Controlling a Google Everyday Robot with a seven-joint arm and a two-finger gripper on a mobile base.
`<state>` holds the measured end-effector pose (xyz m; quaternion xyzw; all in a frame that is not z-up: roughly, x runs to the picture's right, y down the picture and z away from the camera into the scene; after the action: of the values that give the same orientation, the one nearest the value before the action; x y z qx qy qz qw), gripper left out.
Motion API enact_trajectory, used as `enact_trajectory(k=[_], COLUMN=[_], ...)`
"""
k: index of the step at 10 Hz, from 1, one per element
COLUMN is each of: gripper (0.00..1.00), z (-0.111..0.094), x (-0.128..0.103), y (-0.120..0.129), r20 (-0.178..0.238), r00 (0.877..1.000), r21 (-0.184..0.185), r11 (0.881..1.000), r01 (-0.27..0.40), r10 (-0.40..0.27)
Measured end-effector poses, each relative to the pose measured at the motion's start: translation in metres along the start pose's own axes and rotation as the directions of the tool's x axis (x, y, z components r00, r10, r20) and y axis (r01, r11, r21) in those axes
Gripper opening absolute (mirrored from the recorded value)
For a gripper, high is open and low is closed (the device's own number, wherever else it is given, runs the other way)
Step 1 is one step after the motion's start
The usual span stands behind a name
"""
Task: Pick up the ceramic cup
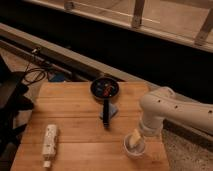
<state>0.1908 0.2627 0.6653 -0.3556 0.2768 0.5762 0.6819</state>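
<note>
A wooden table stood in a dim room, with a dark wall and a pale railing behind it and black cables on the floor at its far left corner.

The white arm came in from the right side and bent down at the near right corner of the table. At its end the gripper pointed downward, and its tip was above the ceramic cup. The small white cup stood upright on the wood directly below the gripper, close to the table's near edge. I could not tell how wide the gripper was or whether it gripped the cup.

To the left of the gripper and further back lay the black frying pan, with some small coloured things inside and its long handle pointing toward the near edge. A blue object lay partly under the handle. Far to the left of the gripper, near the front, lay a long white remote-like bar.
</note>
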Motion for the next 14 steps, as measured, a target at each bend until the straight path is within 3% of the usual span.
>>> enact_trajectory(k=[2,3,6,8,10,12,14], gripper=[0.77,0.77,0.57,0.55,0.36,0.13,0.02], z=[0.017,0.019,0.018,0.022,0.014,-0.014,-0.031], x=[0.008,0.009,-0.004,-0.007,-0.009,-0.011,-0.012], y=[-0.004,-0.003,0.021,0.025,0.037,0.064,0.079], r20=[-0.052,-0.052,-0.065,-0.079,-0.094,-0.120,-0.138], r00=[0.998,0.998,0.998,0.997,0.994,0.987,0.980], r21=[-0.008,-0.001,0.008,0.015,0.017,0.006,-0.002], r11=[0.999,0.999,1.000,1.000,0.999,0.994,0.990], r01=[-0.043,-0.036,0.002,0.009,0.049,0.105,0.144], r10=[0.042,0.035,-0.001,-0.008,-0.048,-0.104,-0.143])
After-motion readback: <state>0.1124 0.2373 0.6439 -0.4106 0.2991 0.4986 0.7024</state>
